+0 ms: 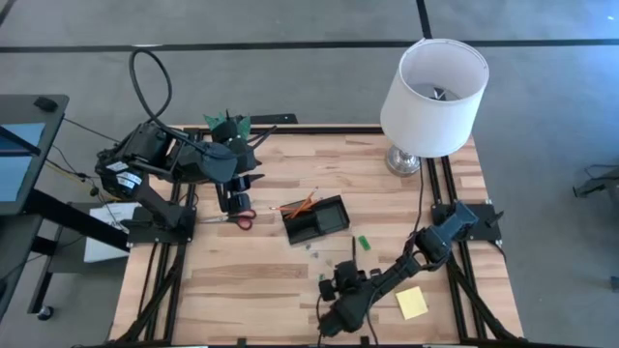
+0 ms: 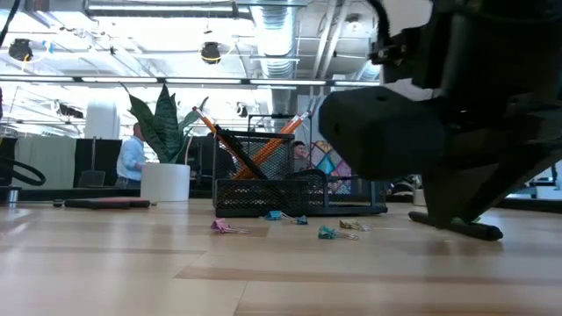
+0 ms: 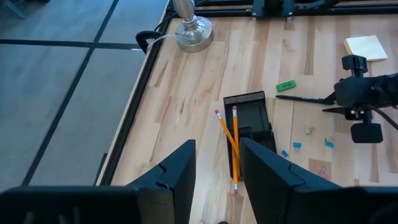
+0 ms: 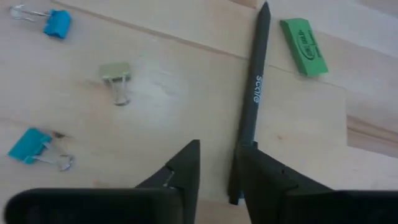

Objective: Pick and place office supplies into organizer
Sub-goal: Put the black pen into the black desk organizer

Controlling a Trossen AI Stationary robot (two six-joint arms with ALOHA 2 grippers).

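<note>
High view: wooden worktop [image 1: 251, 280] with the black organizer [image 1: 316, 219] near its centre, two orange pencils [image 1: 298, 206] leaning out of its left end. Red-handled scissors [image 1: 239, 218] lie flat just left of the organizer, right under the left claw [image 1: 232, 201], which hangs over them beside the potted plant [image 1: 228, 126]. Green block [image 1: 363, 242] lies right of the organizer; yellow sticky-note pad [image 1: 411, 303] near the front right edge. Right claw [image 1: 340, 282] is low at the front centre, with a black pen [image 1: 352, 253] running from it toward the organizer. White-shaded lamp [image 1: 432, 97] at the far right corner.

Low view: organizer [image 2: 263, 193] shows as a mesh basket, pencils [image 2: 228, 145] crossed and tilted inside it. Binder clips [image 2: 327, 232] scattered on the worktop in front of it, apart from it. Plant in a white pot [image 2: 164, 180] to the left. A dark arm fills the right side; people stand in the room behind.

Left wrist view: left claw's fingers [image 3: 180, 177] stand apart, nothing between them. Beyond: organizer [image 3: 249, 115], pencils [image 3: 233, 146], green block [image 3: 285, 85], sticky-note pad [image 3: 367, 46], lamp base [image 3: 189, 31].

Right wrist view: right claw [image 4: 217, 168] with fingers slightly apart; the pen [image 4: 254, 93] lies flat on the worktop, its near end running alongside one finger [image 4: 264, 177], between the two. Green block [image 4: 303, 46] near the pen tip. Two blue clips [image 4: 57, 22] and one pale clip [image 4: 117, 76] lie loose, well apart.
</note>
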